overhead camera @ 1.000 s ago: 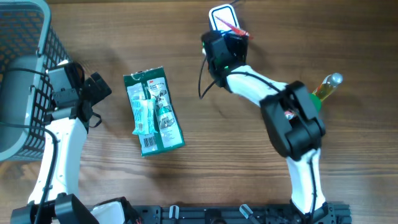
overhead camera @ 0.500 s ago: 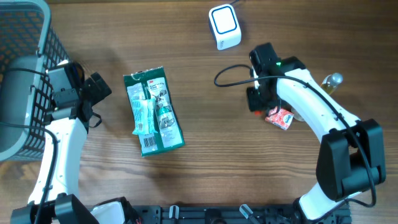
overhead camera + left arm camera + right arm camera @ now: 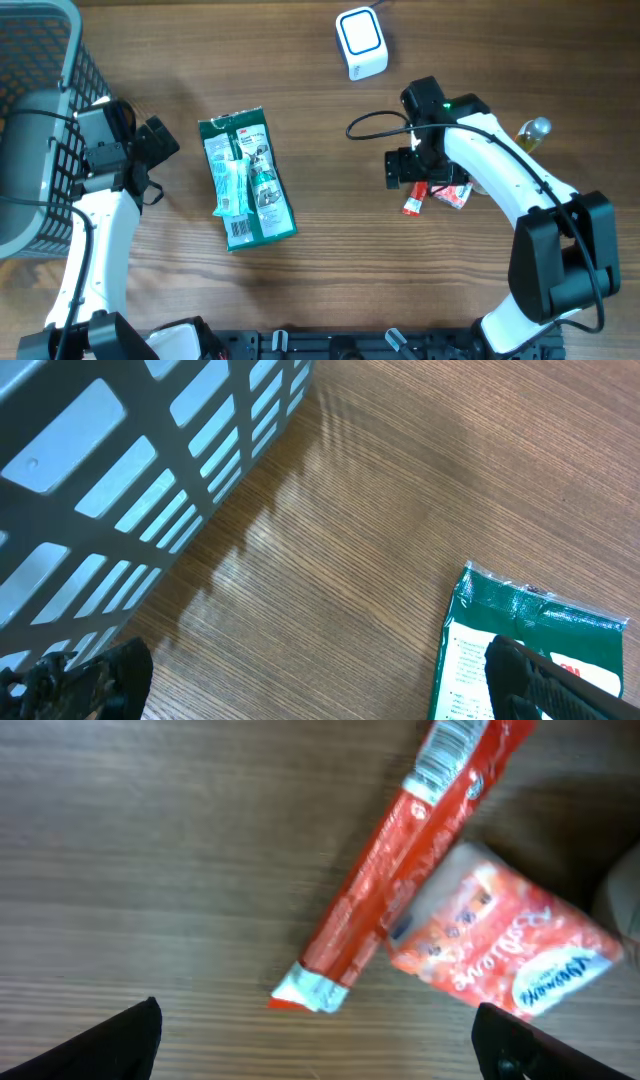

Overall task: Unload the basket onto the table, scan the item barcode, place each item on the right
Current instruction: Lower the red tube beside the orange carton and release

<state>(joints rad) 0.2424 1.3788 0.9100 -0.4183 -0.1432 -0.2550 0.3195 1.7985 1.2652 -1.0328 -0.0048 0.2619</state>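
The right end effector [image 3: 315, 1032] stands wide open and holds nothing; its two fingertips show only at the lower corners of the wrist view, far from each other. Directly under it, between the fingertips and a little ahead, a red stick packet [image 3: 400, 870] lies free on the table [image 3: 150, 840]. The barcode [image 3: 445, 745] is on the end of the packet far from the end effector and faces up. The packet touches a red and white pouch [image 3: 500, 955] on its right side. Farther out, beyond the arm, stands a bottle [image 3: 530, 135].

The white scanner [image 3: 361, 43] is well apart from this end effector, on the far side of the table. So I judge that this packet is put down for now, next to the pouch; whether it was read, the pictures cannot tell.

The left end effector [image 3: 155, 140] is also wide open and empty. It is just beside the basket [image 3: 40, 100], and the green package [image 3: 245, 180] lies flat near it, apart from the fingertips. This package seems to be the thing left to pick up and bring to the scanner.
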